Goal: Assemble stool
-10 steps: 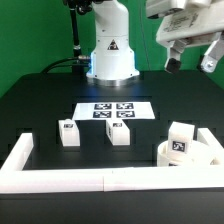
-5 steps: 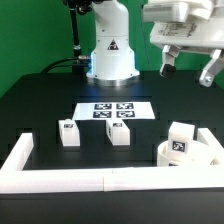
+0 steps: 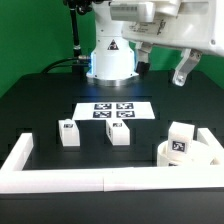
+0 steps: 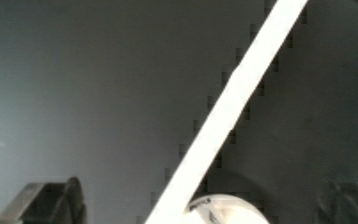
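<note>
At the lower left of the exterior view, the white border wall point(image 3: 20, 158) is seen to turn a corner and run along the bottom edge. Inside it, left of centre, one leg block point(image 3: 68, 133) is stood upright on the black table point(image 3: 30, 110). A second leg block point(image 3: 118, 133) is set near it at centre, just below the marker board point(image 3: 112, 111). At the lower right, the round seat point(image 3: 205, 156) is laid flat, and a third leg block point(image 3: 181, 142) is carried on top of it.

The parts are placed as they were half a second ago, while the gripper point(image 3: 163, 65) has been swung from the upper right toward the top centre. It is held high above the table, tilted, with its fingers spread wide and nothing between them.

In the wrist view a white strip point(image 4: 247, 90) is seen crossing the dark table diagonally.
</note>
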Action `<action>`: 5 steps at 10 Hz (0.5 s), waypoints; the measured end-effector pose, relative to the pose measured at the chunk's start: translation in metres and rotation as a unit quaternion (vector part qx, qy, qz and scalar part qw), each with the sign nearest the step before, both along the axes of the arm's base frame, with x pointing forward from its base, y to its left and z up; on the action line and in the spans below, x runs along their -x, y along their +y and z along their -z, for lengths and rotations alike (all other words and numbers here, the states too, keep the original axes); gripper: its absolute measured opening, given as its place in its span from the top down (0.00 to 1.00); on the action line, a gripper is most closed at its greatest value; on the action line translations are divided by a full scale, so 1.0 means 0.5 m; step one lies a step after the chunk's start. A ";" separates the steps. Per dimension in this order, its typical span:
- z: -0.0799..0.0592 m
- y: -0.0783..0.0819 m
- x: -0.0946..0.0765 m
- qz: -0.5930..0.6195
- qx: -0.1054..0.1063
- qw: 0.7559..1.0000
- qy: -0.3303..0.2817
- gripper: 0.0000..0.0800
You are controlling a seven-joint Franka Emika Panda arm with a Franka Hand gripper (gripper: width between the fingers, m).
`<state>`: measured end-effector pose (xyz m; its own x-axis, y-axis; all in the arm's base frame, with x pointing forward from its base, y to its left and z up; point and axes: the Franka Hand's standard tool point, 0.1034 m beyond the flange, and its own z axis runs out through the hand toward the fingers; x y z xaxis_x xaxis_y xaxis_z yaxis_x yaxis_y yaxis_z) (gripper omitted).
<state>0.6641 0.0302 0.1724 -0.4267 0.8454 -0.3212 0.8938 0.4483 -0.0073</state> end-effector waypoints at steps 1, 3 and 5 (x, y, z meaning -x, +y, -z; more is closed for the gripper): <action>0.010 0.018 0.018 0.031 0.000 0.999 0.030 0.19; 0.008 0.054 0.024 0.058 0.001 0.996 0.061 0.19; 0.006 0.028 0.018 0.065 -0.022 0.995 0.067 0.19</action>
